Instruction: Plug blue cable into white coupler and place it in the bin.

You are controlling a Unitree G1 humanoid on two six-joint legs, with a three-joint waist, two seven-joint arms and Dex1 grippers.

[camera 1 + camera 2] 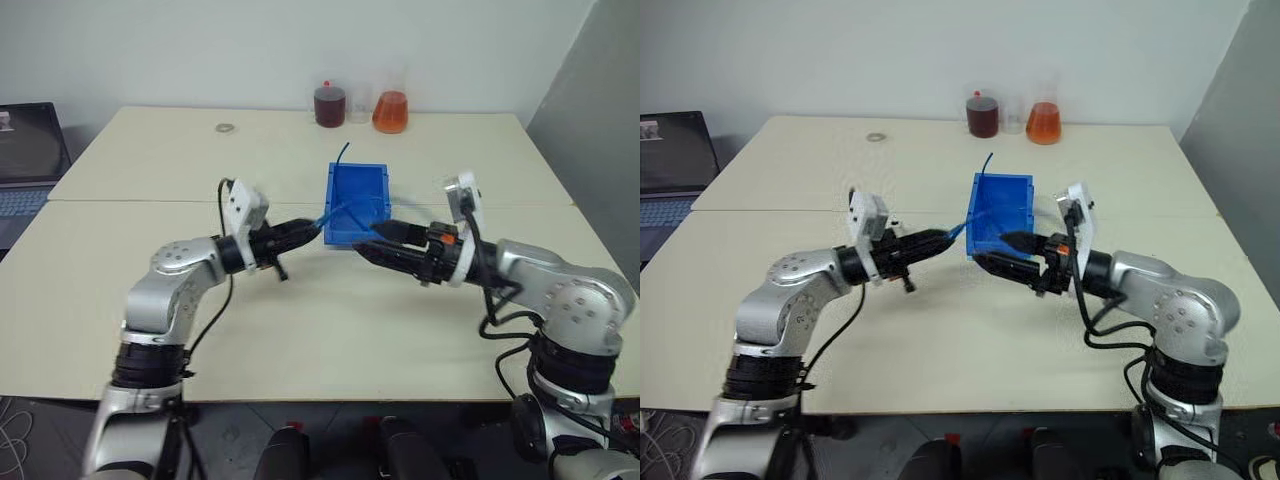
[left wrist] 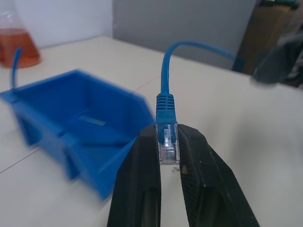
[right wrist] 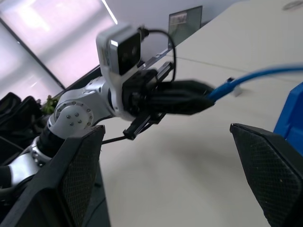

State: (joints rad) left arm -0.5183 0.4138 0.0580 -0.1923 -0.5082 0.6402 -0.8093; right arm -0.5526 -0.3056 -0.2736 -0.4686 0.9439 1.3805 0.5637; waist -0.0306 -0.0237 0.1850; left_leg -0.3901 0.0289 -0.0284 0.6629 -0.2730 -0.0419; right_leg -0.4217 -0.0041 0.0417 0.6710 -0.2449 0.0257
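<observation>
While the left gripper (image 2: 168,150) pinches the clear plug (image 2: 167,143) of a blue cable (image 2: 166,71), the plug's long way runs along the fingers. The right gripper (image 1: 378,240) faces it from across a small gap, fingers (image 3: 272,175) spread wide and holding nothing. I cannot find the white coupler. The bin (image 1: 356,206) sits just behind both on the pale table (image 1: 330,330), which has lots of bare room.

On the desk (image 1: 300,340): one blue bin (image 1: 357,205), two blue cables (image 2: 166,106), two liquid-filled flasks (image 1: 330,104) at twelve o'clock, and one metal ring (image 1: 225,127) at eleven. Two claws (image 1: 312,228) are in view.
</observation>
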